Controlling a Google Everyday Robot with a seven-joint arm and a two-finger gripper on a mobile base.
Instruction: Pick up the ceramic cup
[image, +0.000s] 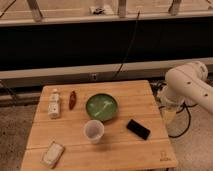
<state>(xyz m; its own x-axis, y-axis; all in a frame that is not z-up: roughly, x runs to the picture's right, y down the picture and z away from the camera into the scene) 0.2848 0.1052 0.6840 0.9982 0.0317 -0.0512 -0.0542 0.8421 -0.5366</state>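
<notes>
Wooden slatted table stands on a speckled floor, in front of a dark wall panel framed by pale rails. One black cable hangs down the panel to the table's far edge.

Items on the table:
- Cup: whitish, round, no handle, upright, mouth open upward. It stands near the middle of the table, toward the near edge, just in front of the bowl. Contact between the two cannot be confirmed.
- Bowl: wide, green, upright, with a pale streak inside. It stands at the table's centre.
- Bottle: small, white, at the far left.
- Red-brown item: narrow, lying between bottle and bowl, apart from both.
- Black slab: flat, lying at an angle to the right of the cup, apart from it.
- Packet: pale, flat, at the near left corner.

Robot: the white arm sits off the table's right side, with its bulky joints above table level. The gripper hangs well above table height by the right edge, well apart from the cup and touching nothing on the table. Whether it is spread or pressed together cannot be told. It carries nothing visible.
</notes>
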